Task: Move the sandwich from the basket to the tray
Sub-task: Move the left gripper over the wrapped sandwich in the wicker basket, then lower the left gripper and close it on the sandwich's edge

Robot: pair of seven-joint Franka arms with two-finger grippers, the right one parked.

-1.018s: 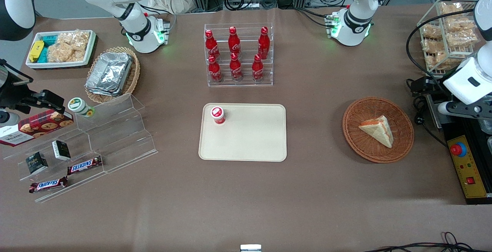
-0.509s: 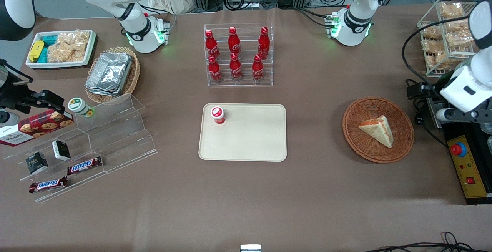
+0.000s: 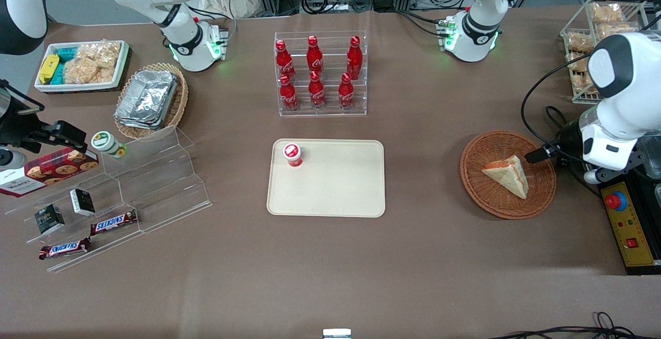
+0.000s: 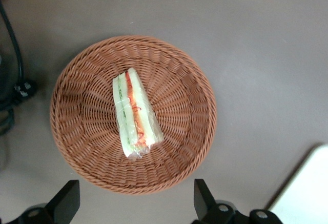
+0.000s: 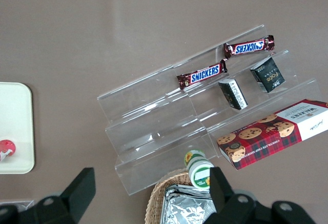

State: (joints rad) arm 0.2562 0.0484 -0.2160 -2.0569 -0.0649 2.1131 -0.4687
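From the front camera I see the sandwich (image 3: 507, 174) lying in the round reddish-brown wicker basket (image 3: 508, 174), toward the working arm's end of the brown surface (image 3: 423, 256). The cream tray (image 3: 326, 178) sits well apart from it near the middle, with a small red-capped bottle (image 3: 293, 154) standing in one of its corners. My end effector (image 3: 539, 154) hangs at the basket's rim, on the edge toward the working arm's end, one dark fingertip (image 3: 532, 157) showing over the weave; it holds nothing. A clear rack of red cola bottles (image 3: 320, 74) stands farther from the camera than the tray.

On the left wrist camera I look straight down into the basket (image 4: 82, 147). The sandwich (image 4: 135, 114) rests near its middle, filling edge up, red, orange and green layers showing under clear wrap. The end effector (image 4: 134, 203) is spread wide, its two fingertips (image 4: 66, 199) apart and clear of the sandwich, above the basket's rim. A corner of the tray (image 4: 307, 193) shows nearby.
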